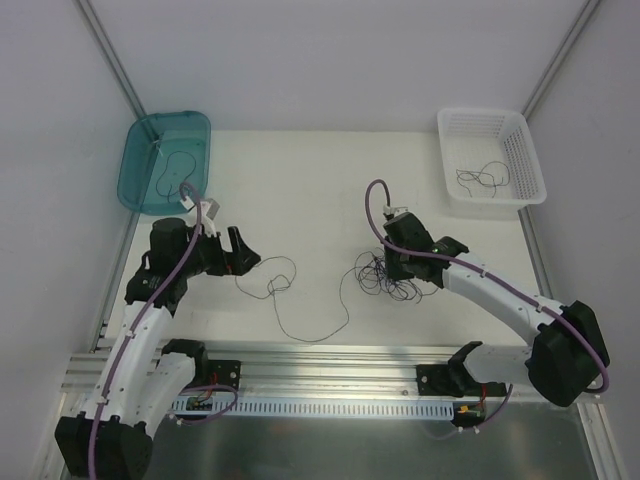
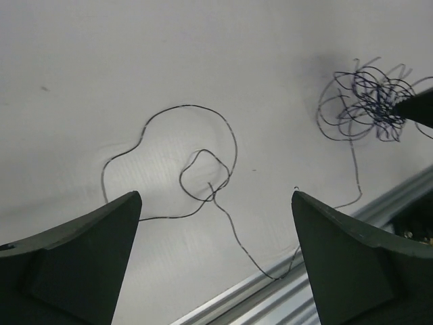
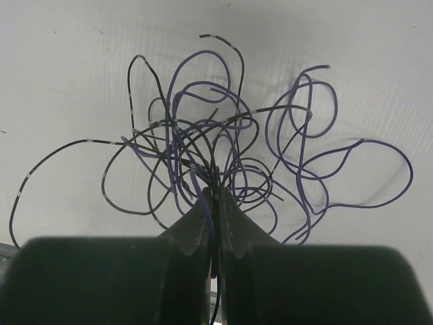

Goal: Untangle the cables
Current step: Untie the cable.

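Left gripper: spread wide, nothing between the fingers, poised over the table. Right under the gap, a loose cable, lying flat on the table in one big arc with a smaller loop inside. From there, trailing toward the near rail, then curving back up to the tangle; joined to it or only touching, cannot tell.

Right gripper: pinched shut on the cables, several strands running straight in between the closed fingers. Around the tips, purple and black loops fanning out over the table on all sides. Seen from above, a knot near mid-table, well apart from the left gripper.

Further out, at the far left corner, a blue bin with one cable curled inside. At the far right corner, a white basket with another cable in it.
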